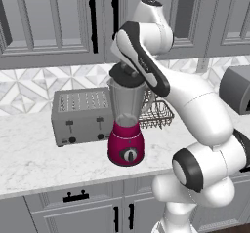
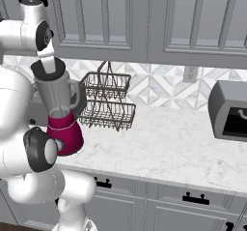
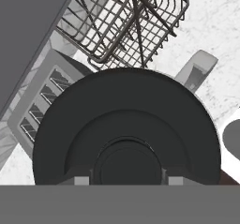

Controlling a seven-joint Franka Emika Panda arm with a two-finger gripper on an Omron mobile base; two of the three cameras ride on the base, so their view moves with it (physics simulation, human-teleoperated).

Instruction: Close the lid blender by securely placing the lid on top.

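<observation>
Sitting at the top of the jar, the lid (image 1: 125,75) looks close to seated: in the left base view the black disc rests on the rim of the blender (image 1: 126,129), and in the hand view it spreads wide and round under the camera, with the jar's handle poking out beyond its edge. By my reading the placing is mostly done; what may remain is pressing the lid fully home, letting go and lifting the arm away. Whether the disc sits level and flush all round I cannot tell, since the arm covers part of the rim.

The claw (image 3: 127,178) is down against the lid's centre, its tips just flanking the raised knob; whether they grip it or merely stand beside it I cannot tell.

Counting: one blender with a magenta base, standing on the marble surface (image 1: 39,159); one lid; one silver toaster (image 1: 82,116) just beside the blender; one two-tier wire rack (image 2: 107,102) behind it; one dark appliance (image 2: 230,110) well apart along the surface.
</observation>
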